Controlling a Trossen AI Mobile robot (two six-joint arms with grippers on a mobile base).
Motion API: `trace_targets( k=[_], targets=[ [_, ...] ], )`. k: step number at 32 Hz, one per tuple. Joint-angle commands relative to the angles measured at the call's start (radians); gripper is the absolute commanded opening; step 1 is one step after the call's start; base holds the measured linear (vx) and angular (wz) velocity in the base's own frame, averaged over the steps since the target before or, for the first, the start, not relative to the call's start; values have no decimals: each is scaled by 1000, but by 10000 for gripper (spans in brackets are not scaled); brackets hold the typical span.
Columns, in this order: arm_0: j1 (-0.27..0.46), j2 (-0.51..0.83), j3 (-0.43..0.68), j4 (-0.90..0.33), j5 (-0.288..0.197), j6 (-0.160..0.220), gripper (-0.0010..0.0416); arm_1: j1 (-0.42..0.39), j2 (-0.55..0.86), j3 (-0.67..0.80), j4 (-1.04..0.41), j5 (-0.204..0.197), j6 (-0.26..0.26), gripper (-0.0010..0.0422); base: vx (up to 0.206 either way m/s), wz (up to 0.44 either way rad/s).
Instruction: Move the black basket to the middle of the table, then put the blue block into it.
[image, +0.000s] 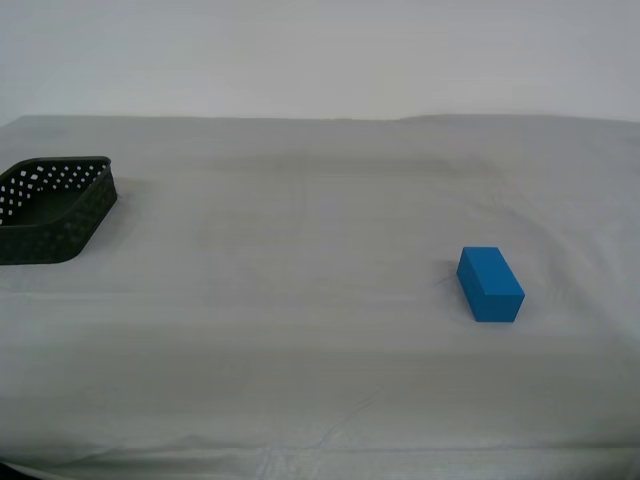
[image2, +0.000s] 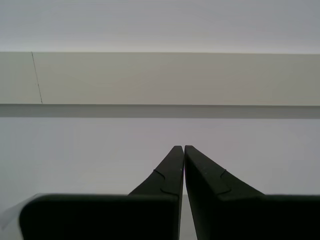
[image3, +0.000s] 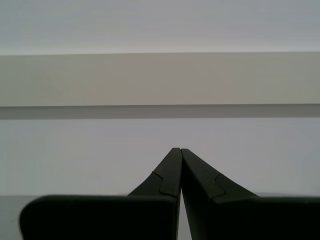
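Note:
The black basket (image: 52, 208) sits on the table (image: 300, 330) at the exterior view's far left, partly cut off by the frame edge; it looks empty. The blue block (image: 490, 284) lies flat on the cloth at the exterior view's right, far from the basket. Neither arm shows in the exterior view. My first gripper (image3: 177, 150) is shut with its fingertips touching, holding nothing, and faces a pale wall. My second gripper (image2: 180, 148) is also shut and empty, facing the same kind of wall. Neither wrist view shows the basket or the block.
The pale cloth has shallow wrinkles near the front edge (image: 330, 440). A plain wall (image: 320, 50) rises behind the table's far edge. A wide stretch of bare cloth lies between the basket and the block.

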Motion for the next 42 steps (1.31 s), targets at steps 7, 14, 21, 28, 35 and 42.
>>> trace_targets(
  k=[7, 14, 21, 28, 35, 42],
  targets=[
    [0, 0, 1, 3, 1, 0, 0, 1, 0, 0, 4, 2, 2, 0, 0, 0],
    [0, 0, 1, 3, 1, 1, 0, 1, 0, 0, 4, 2, 2, 0, 0, 0],
    [0, 0, 1, 3, 1, 2, 0, 1, 0, 0, 4, 2, 2, 0, 0, 0],
    [0, 0, 1, 10, 1, 3, 0, 1, 0, 0, 4, 2, -6, 0, 0, 0],
    [0, 0, 1, -10, 1, 2, 0, 2, -2, 18, -89, 8, -29, 0, 0, 0],
    [0, 0, 1, -134, 1, 2, 0, 29, 1, 106, -555, -19, 86, 0, 0, 0]
  ],
)
